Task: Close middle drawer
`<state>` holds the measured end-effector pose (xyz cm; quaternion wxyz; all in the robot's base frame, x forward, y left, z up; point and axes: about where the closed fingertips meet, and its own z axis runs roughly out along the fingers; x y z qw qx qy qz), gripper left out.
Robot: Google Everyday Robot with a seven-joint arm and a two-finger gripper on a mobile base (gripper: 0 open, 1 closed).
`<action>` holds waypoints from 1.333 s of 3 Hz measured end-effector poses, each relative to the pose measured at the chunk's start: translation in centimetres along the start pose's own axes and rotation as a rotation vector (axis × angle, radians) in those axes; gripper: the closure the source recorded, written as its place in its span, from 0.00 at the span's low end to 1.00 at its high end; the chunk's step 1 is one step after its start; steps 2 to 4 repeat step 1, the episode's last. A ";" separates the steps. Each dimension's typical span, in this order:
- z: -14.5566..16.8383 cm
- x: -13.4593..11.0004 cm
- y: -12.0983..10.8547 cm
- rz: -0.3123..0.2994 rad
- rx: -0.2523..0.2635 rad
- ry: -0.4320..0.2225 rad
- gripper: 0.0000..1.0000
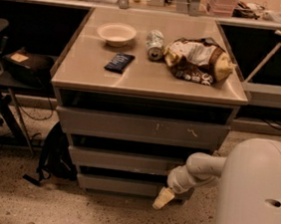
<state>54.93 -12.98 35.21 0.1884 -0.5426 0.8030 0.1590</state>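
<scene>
The middle drawer [125,160] is the plain grey front, second of three in the cabinet, below the scratched top front [144,128] and above the lowest front [118,184]. It stands out only slightly, with a dark gap above it. My gripper [164,198] is at the cabinet's lower right, its cream tip pointing down in front of the lowest front. The wrist [182,177] sits against the right end of the middle drawer's front.
On the cabinet top [149,77] lie a bowl [116,33], a dark packet [119,61], a can [155,44] and a chip bag [198,60]. A black bag [55,157] lies on the floor at the left. My white base [257,196] fills the lower right.
</scene>
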 end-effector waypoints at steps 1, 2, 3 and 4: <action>0.0 0.0 0.0 0.000 0.000 0.000 0.00; 0.0 0.0 0.0 0.000 0.000 0.000 0.00; 0.0 0.0 0.0 0.000 0.000 0.000 0.00; 0.0 0.0 0.0 0.000 0.000 0.000 0.00</action>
